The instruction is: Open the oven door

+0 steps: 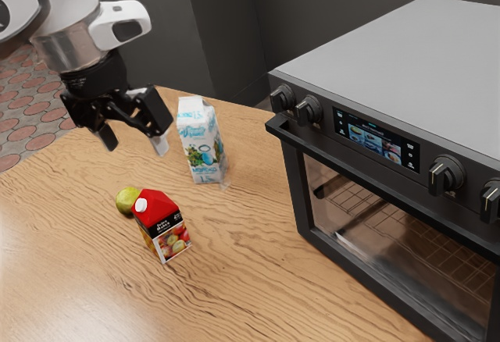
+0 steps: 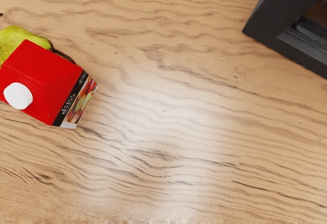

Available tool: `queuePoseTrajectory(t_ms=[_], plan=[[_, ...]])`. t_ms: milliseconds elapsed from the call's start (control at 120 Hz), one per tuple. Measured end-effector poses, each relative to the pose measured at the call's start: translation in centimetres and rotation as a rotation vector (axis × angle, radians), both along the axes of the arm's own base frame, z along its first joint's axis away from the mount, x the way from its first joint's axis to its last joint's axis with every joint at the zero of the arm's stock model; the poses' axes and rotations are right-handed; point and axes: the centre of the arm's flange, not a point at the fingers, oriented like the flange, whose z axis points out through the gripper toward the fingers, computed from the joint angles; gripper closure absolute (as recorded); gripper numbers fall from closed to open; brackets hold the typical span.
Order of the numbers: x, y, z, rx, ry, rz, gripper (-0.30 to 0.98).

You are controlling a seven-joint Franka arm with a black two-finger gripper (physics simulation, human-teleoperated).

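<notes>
Exterior view: the gripper (image 1: 134, 143) is spread wide and empty; the oven door (image 1: 298, 194), apparently shut, lies toward four o'clock from it. A low sweep could topple the milk carton (image 1: 201, 143) at three o'clock; poor alignment could slip off the handle (image 1: 344, 162). Juice carton (image 1: 164, 229) and pear (image 1: 127, 201), toward five and six, could obstruct a lower approach.

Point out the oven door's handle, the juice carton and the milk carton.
Oven door's handle (image 1: 375, 179): exterior view, bar's middle.
Juice carton (image 2: 43, 76): wrist view, red top.
Milk carton (image 1: 201, 145): exterior view, printed front.
</notes>
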Motion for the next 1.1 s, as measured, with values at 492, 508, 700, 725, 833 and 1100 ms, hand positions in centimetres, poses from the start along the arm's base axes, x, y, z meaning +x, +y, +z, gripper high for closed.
queuePoseTrajectory(t_ms=[492,508,700,725,833,1100], plan=[[-9.5,-8.3,0.0,-0.226,-0.209,0.254,0.0],[-9.0,-8.4,-0.5,-0.24,-0.207,0.278,0.0],[-4.8,-12.0,-2.2,-0.398,-0.254,0.526,0.0],[-4.5,-12.2,-2.2,-0.419,-0.264,0.558,0.0],[-3.0,-12.6,-2.2,-0.499,-0.297,0.691,0.0],[-4.1,-16.3,-6.7,-0.618,-0.286,0.821,0.0]])
